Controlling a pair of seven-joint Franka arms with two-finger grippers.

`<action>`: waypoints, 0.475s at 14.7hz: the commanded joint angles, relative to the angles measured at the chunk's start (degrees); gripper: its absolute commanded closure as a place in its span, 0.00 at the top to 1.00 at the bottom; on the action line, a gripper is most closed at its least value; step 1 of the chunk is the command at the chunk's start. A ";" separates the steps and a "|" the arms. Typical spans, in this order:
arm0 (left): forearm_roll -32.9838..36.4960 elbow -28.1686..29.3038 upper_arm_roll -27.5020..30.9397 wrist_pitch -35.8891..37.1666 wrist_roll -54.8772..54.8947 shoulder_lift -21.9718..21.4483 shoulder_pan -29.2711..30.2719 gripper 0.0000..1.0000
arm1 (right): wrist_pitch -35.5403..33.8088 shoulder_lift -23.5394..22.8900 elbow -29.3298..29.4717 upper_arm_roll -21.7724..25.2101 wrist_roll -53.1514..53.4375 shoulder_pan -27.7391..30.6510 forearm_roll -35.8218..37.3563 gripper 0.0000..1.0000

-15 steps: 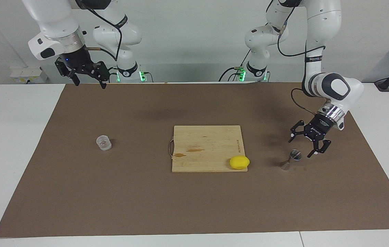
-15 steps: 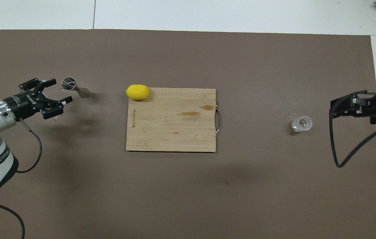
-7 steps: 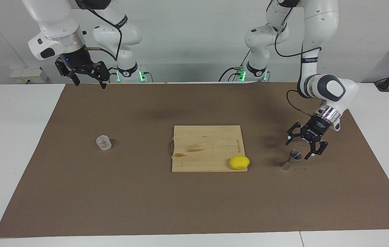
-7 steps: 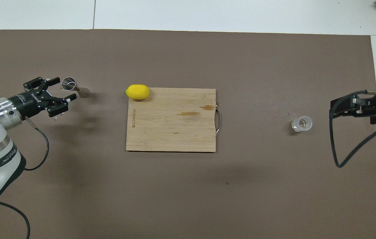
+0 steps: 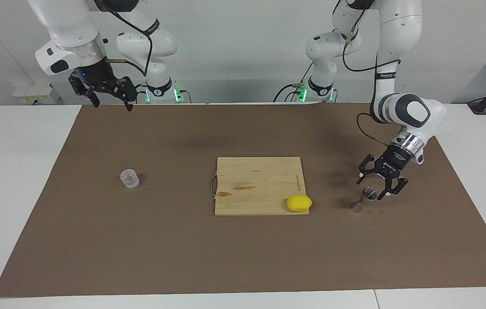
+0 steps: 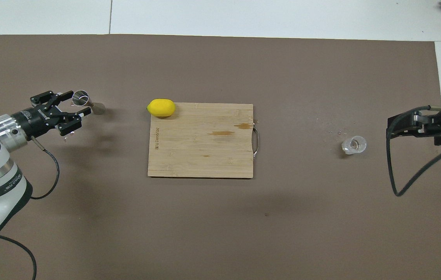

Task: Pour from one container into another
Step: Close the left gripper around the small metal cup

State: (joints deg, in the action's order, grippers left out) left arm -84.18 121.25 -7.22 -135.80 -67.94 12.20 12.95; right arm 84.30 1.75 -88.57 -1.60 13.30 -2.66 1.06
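Now the left gripper point(image 5: 371, 189) has narrowed its still-parted fingers around the jigger point(image 5: 365, 198), so a grasp looks close; the right gripper point(image 5: 110, 98) waits spread, the cup point(image 5: 129, 179) untouched

Lighting: bright, even, from above | Shadows: soft and diffuse on the brown mat point(image 5: 140, 240), faint dark patches under the raised arms | Glare: small highlights on the steel jigger point(image 6: 81, 98) rim | Focus: both views sharp, no motion blur | Distortion: none evident at edges
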 commanded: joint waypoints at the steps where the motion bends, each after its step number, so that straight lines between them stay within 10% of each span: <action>1: -1.33 0.57 0.36 -1.58 0.18 -0.07 -1.43 0.80 | -0.80 0.80 -0.46 0.28 -0.82 0.02 -1.06 0.99; 7: -1.33 0.57 0.36 -2.55 0.18 0.11 -2.22 0.73 | -0.80 0.80 -0.46 0.28 -0.82 0.02 -1.06 0.99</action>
State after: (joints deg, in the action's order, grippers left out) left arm -84.27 121.28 -7.27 -137.04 -67.94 12.35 11.64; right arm 84.30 1.75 -88.57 -1.59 13.30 -2.66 1.06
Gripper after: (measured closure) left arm 0.247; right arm 0.004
